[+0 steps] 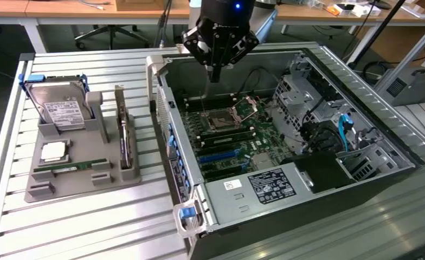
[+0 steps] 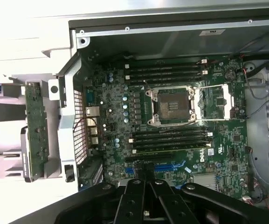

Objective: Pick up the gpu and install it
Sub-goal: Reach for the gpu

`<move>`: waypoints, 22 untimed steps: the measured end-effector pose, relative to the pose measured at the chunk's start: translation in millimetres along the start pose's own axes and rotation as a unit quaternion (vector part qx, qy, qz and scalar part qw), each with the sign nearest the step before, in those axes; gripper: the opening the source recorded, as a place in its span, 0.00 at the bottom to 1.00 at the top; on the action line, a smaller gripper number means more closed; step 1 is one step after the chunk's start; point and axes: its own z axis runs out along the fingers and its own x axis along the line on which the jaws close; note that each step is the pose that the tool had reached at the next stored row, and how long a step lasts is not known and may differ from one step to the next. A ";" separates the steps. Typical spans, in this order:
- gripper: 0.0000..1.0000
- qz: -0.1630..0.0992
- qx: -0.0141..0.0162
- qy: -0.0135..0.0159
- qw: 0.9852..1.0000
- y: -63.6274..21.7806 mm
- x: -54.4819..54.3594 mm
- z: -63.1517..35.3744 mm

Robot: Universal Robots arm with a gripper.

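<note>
**Greys, green and touches of blue**

The slatted metal table [image 1: 75,225] is pale grey, and the flat plastic holder tray [image 1: 82,183] on it is mid-grey. At the tray's edges stand the thin dark, brown-tinged gpu card [image 1: 126,138] and a boxy silver hard drive [image 1: 62,111] with a white label and blue clips. The narrow memory stick [image 1: 71,166] is green. The gripper [image 1: 214,75] is black. The open black computer case [image 1: 307,238] holds a green motherboard [image 1: 227,143] with blue slots.

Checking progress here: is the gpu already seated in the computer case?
No, the gpu stands on edge in the grey holder, beside the case.

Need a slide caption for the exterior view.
Empty gripper hovers over the open computer case; gpu stands in the gray holder outside it.
</note>
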 end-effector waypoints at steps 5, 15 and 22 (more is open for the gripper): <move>0.11 0.000 0.000 0.000 1.000 -0.2 2.5 -0.1; 0.11 0.000 0.000 0.000 1.000 -0.5 6.3 -0.1; 0.11 0.000 0.000 0.000 1.000 -0.6 7.9 -0.2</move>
